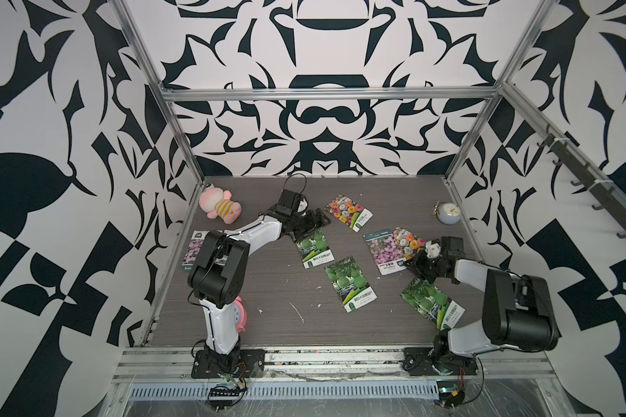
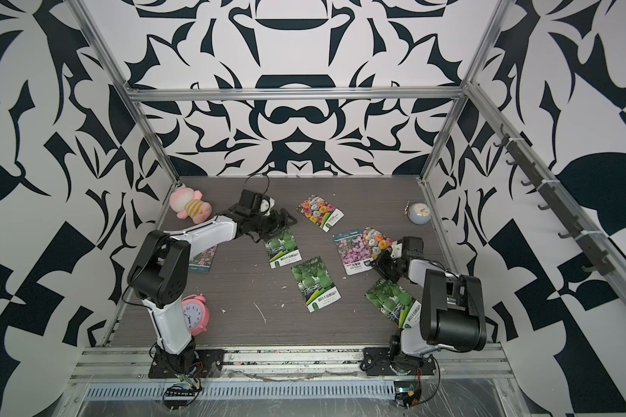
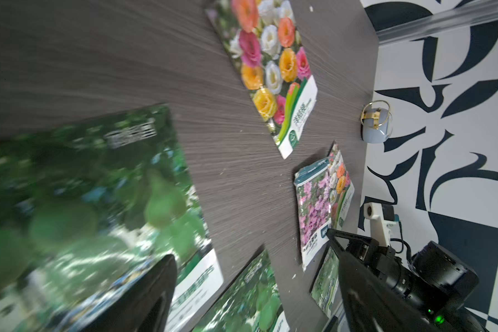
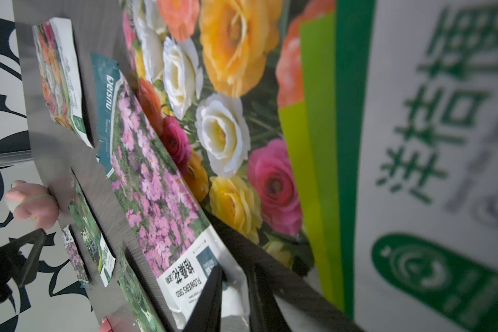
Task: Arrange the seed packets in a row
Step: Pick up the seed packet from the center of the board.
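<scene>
Seven glossy rectangular seed packets (image 1: pixel 351 283) lie scattered on the grey wood-grain table (image 1: pixel 268 325), its front middle bare. One purple-flower packet (image 2: pixel 205 260) hugs the left edge under my left arm (image 1: pixel 217 267); one green-gourd packet (image 1: pixel 430 303) lies near the front right corner. My left gripper (image 1: pixel 306 226) hangs spread above another gourd packet (image 1: pixel 315 251). My right gripper (image 1: pixel 412 265) has its fingers (image 4: pixel 210 301) nearly together astride the middle purple packet (image 4: pixel 156 186), at its white edge, seen only from the wrist; gripped or not, I cannot tell.

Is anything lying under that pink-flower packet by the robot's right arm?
Yes: a packet of orange, pink and white blooms pokes out from under the pink-flower packet. The rest of it is covered, and whether anything else lies beneath cannot be seen.
</scene>
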### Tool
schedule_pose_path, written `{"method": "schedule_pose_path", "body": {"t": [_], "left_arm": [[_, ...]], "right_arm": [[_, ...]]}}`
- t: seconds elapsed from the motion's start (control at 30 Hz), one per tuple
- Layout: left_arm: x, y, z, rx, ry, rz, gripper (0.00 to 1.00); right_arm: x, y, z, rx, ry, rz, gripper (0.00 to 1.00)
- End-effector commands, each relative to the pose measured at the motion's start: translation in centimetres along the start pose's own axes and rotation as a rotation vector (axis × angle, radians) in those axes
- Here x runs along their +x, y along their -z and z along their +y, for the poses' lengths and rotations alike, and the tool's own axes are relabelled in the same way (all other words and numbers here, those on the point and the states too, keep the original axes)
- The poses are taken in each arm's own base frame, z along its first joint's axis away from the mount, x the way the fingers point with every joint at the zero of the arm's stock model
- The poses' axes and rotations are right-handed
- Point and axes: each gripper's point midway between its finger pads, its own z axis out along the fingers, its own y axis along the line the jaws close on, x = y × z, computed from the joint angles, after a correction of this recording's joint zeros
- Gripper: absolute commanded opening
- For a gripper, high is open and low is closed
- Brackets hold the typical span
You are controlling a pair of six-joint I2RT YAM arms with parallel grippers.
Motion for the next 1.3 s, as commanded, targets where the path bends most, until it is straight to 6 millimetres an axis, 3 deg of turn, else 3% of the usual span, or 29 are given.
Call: {"method": "schedule_pose_path", "body": {"t": [0.0,0.1,0.17,0.2,0.33,0.53,0.67,0.93,1.1,1.27], "left_arm": [[0.9,-2.5,-2.3,0.037,-0.039,0.039,0.88],[1.7,-4.4,-3.5,0.044,-0.060,0.072,0.87],[2.0,-5.1,-3.7,0.038,-0.067,0.084,0.86],[2.1,-5.1,-3.8,0.034,-0.071,0.084,0.86],[2.2,-4.2,-3.7,0.009,-0.110,0.076,0.86],[1.3,0.2,-2.6,-0.148,-0.293,0.032,0.90],[-0.3,4.2,-2.0,-0.227,-0.396,-0.038,0.93],[-3.8,11.1,-1.6,-0.191,-0.435,-0.154,0.93],[-5.3,13.5,-4.0,-0.149,-0.588,-0.199,0.93],[-5.0,14.1,-6.4,-0.061,-0.650,-0.224,0.91]], "right_arm": [[-1.3,-0.3,1.3,-0.036,0.032,-0.024,0.21],[-1.5,-0.6,1.7,-0.049,0.041,-0.027,0.15],[-1.7,-0.6,2.1,-0.060,0.046,-0.035,0.07],[-1.9,-0.6,2.3,-0.065,0.044,-0.039,0.01],[-2.2,0.7,3.9,-0.104,0.054,-0.061,0.00],[-1.8,3.5,9.0,-0.135,0.207,-0.051,0.00],[-0.8,4.5,13.5,-0.065,0.417,-0.045,0.00],[1.5,6.5,23.3,-0.064,0.917,-0.018,0.00],[2.8,7.2,27.7,-0.123,1.145,0.013,0.00],[3.7,8.3,30.4,-0.211,1.284,0.020,0.00]]}}
